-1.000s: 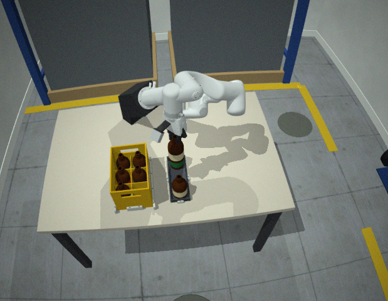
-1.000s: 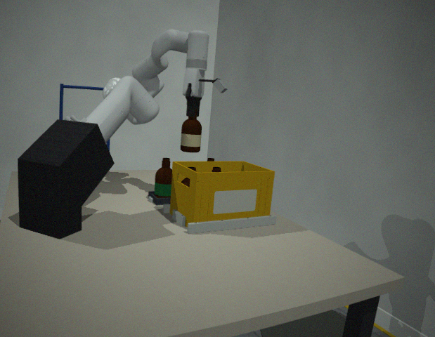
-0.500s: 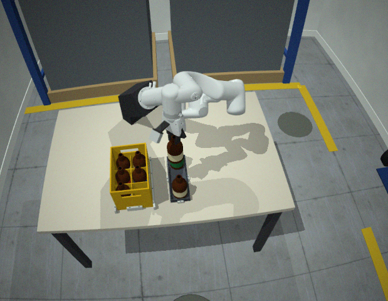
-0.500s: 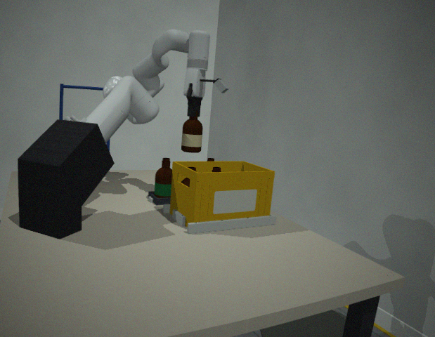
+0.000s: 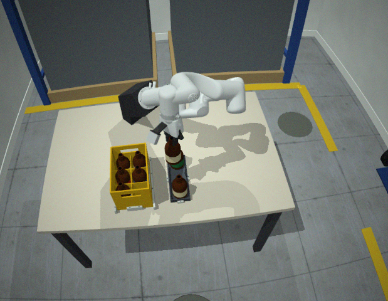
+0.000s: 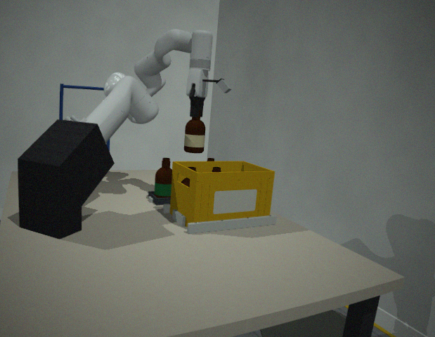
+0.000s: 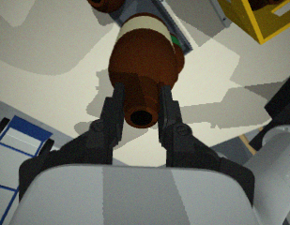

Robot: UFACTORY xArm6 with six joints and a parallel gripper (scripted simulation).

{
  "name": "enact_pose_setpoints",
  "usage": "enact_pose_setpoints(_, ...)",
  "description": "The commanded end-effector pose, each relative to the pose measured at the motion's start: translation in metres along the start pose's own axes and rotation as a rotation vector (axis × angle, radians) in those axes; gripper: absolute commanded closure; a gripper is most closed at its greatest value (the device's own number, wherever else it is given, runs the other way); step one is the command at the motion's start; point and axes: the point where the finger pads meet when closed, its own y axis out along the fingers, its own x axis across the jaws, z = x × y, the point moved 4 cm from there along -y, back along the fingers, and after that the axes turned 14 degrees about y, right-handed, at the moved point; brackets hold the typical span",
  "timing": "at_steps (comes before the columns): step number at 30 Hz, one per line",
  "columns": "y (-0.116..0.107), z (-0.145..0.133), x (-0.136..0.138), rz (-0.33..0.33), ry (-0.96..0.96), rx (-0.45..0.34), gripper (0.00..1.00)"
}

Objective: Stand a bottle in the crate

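My gripper [image 5: 173,138] [image 6: 196,110] [image 7: 142,97] is shut on the neck of a brown bottle with a cream label [image 5: 172,152] [image 6: 194,136] [image 7: 146,58]. It holds the bottle upright in the air, above the far end of the dark tray [image 5: 187,180] [image 6: 154,199] [image 7: 164,16] and higher than the crate's rim. On the tray stand a green-label bottle [image 5: 178,165] [image 6: 163,180] and a cream-label bottle [image 5: 179,187]. The yellow crate [image 5: 130,199] [image 6: 224,192] [image 7: 271,25] stands left of the tray with several brown bottles in its cells. Its near right cell [image 5: 140,185] looks empty.
A black box [image 5: 133,106] [image 6: 57,174] at the arm's base stands behind the crate. Grey stop blocks [image 5: 133,207] [image 6: 230,224] line the crate's foot. The table's front edge [image 5: 161,223] is close to the crate and the tray.
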Motion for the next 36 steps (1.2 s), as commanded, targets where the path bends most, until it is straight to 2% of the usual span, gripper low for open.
enact_pose_setpoints(1, 0.0, 0.004, 0.0, 0.0, -0.001, 0.001, 1.0)
enact_pose_setpoints(36, -0.001, 0.066, 0.002, 0.0, -0.001, 0.001, 1.0)
